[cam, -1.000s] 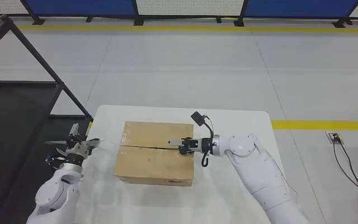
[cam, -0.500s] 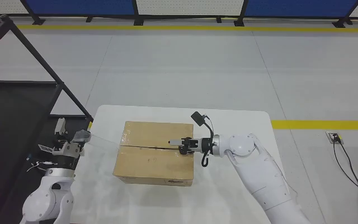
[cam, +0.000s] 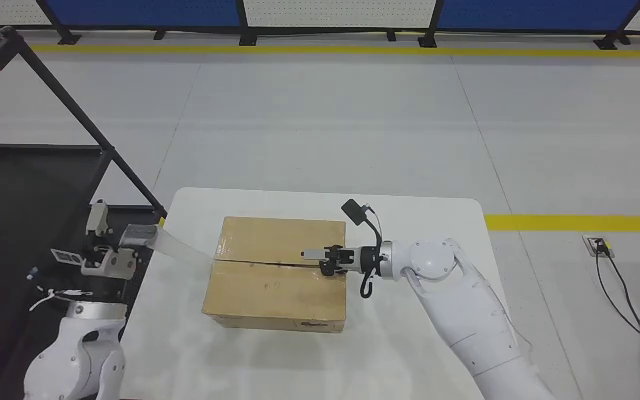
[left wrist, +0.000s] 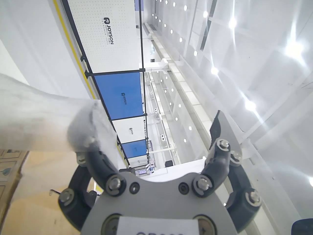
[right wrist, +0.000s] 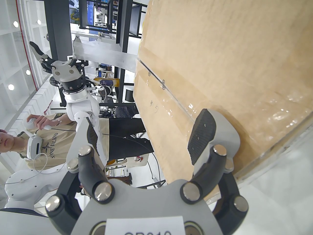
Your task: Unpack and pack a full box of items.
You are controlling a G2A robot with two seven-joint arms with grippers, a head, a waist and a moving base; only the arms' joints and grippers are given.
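1. Box [cam: 275, 285]: a closed cardboard box stands at the middle of the white table [cam: 420, 340], with both top flaps down. The seam [cam: 260, 262] between the flaps runs along its length, and glossy clear tape covers the seam at the end nearest the right arm.

2. Tape strip [cam: 185, 243]: a clear strip is lifted off the top of the box. It runs from the end of the seam at the box's far side, out past the table edge, to the left gripper [cam: 112, 240]. It hangs free of the table between the two.

3. Left gripper: it is held off the table, beyond the table edge and beside a black frame [cam: 60, 110]. Its jaws are spread wide. The end of the strip clings to one finger [left wrist: 90, 123] and wraps over its tip. The other finger [left wrist: 220, 128] is bare and well apart from the strip, so the tape is stuck on, not pinched.

4. Right gripper [cam: 318, 254]: it sits over the box top at the seam end nearest its own arm. Its jaws are spread. One pad [right wrist: 203, 133] lies against the taped cardboard near the box edge, and the other finger [right wrist: 90, 135] stands clear of the box
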